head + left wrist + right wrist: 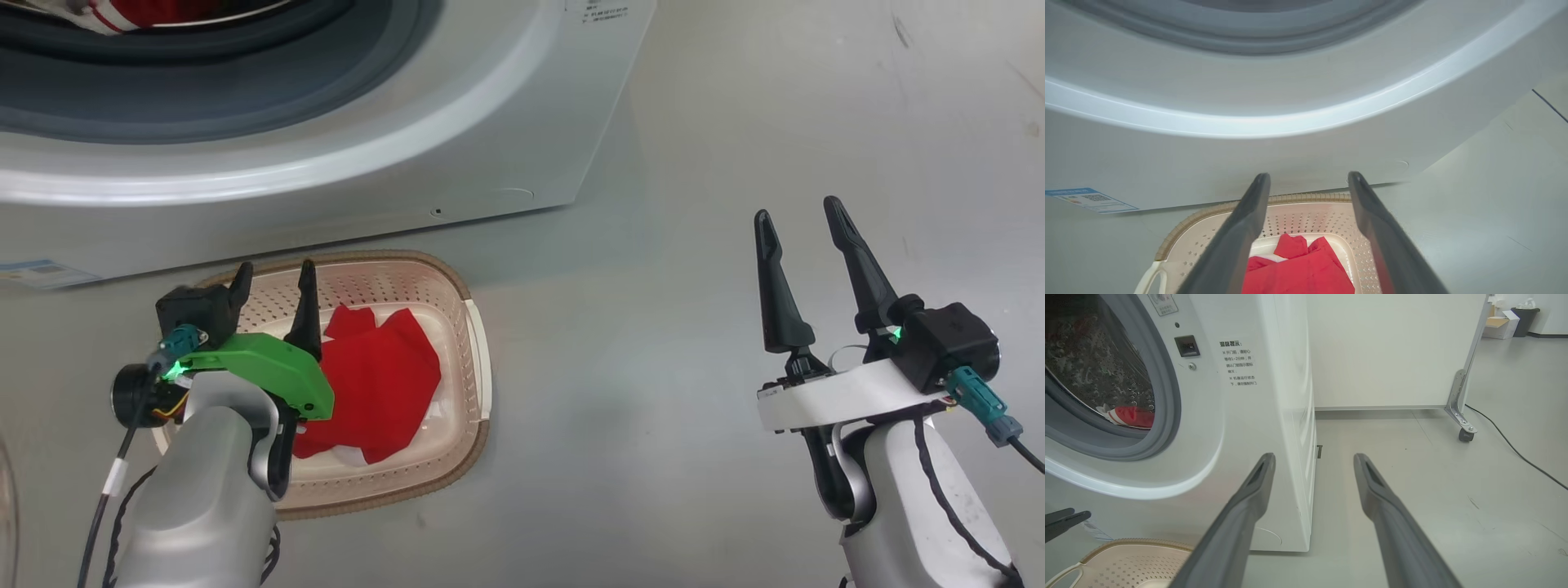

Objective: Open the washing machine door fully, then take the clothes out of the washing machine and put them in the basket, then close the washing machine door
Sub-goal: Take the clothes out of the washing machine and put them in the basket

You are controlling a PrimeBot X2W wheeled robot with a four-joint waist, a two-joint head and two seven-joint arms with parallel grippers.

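Grey floor (735, 122); washing machine (490, 122) open. Basket (482, 351): one red garment (384, 384). Left gripper (275, 269), right gripper (798, 210): spread, empty. Step: unloading. Next, likely: fetch remaining garment (1133, 416) from drum (1094, 367).

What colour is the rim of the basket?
The basket's rim is brown with a woven look; the head view shows it best.
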